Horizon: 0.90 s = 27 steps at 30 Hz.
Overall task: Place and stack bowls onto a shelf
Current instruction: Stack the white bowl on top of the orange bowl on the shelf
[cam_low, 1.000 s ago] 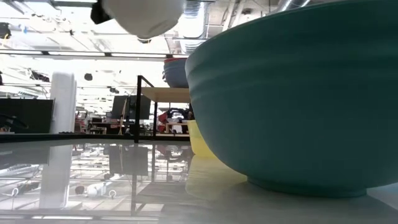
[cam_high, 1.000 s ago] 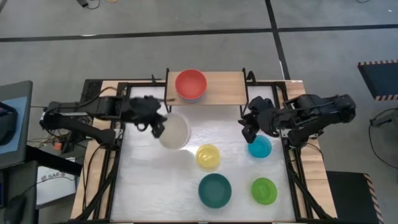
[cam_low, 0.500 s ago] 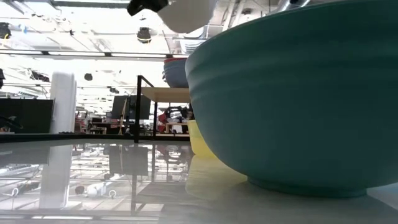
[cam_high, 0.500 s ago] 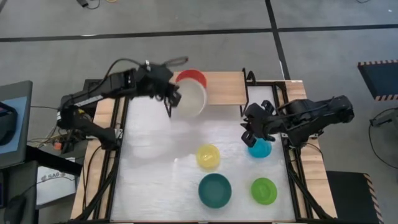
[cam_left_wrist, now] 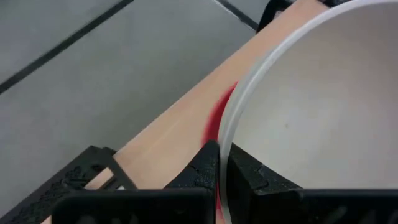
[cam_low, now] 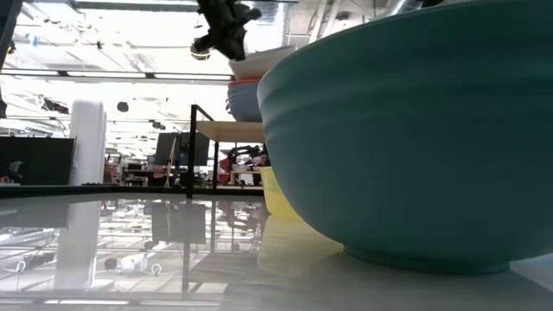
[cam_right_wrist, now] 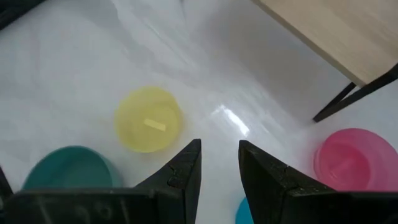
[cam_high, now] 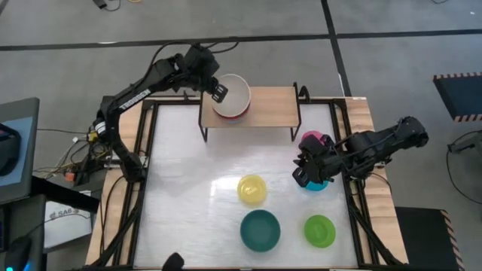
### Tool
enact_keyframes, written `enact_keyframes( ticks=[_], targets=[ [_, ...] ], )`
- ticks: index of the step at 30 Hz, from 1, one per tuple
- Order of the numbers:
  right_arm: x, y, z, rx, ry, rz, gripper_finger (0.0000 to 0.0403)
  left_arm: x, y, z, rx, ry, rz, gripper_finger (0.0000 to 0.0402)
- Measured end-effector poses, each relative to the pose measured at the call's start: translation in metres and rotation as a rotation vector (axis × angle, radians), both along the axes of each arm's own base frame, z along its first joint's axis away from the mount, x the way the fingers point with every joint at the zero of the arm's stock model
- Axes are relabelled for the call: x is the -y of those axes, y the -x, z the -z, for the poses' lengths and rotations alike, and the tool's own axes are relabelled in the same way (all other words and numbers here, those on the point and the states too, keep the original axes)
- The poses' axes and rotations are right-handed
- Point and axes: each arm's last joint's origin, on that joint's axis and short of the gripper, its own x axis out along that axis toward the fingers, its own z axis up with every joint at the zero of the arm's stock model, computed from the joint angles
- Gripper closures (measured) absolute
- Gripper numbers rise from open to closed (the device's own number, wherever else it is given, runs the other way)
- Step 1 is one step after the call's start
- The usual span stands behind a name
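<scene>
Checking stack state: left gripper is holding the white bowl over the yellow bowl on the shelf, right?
Not quite. The left gripper holds the white bowl by its rim over the red bowl on the shelf, as the left wrist view shows. The yellow bowl is on the table.

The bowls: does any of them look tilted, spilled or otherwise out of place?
Nothing stands out. The white bowl, pinched at its rim by the left end effector, sits over the red bowl on the shelf; the others rest upright on the table.
</scene>
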Motion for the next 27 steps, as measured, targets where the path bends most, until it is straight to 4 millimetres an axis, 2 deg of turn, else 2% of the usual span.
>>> enact_keyframes(
  ticks=[4,10,15,18,27],
  targets=[
    [0.0,0.0,0.0,0.011,-0.014,0.019,0.0271,-0.01,0.005,0.003,-0.015,0.011,0.005,0.0401],
    [0.007,-0.005,-0.001,0.04,-0.029,0.063,0.0271,-0.015,0.008,0.004,-0.024,0.017,0.038,0.0401],
    [0.016,-0.012,-0.003,0.08,-0.027,0.089,0.0271,-0.013,0.004,0.023,-0.105,0.034,0.133,0.0401],
    [0.02,-0.014,-0.004,0.091,-0.036,0.104,0.0271,-0.014,0.003,0.023,-0.099,0.026,0.121,0.0398],
    [0.023,-0.015,-0.004,0.091,-0.042,0.107,0.0271,-0.022,0.011,0.023,-0.128,0.009,0.098,0.0326]
  ],
)
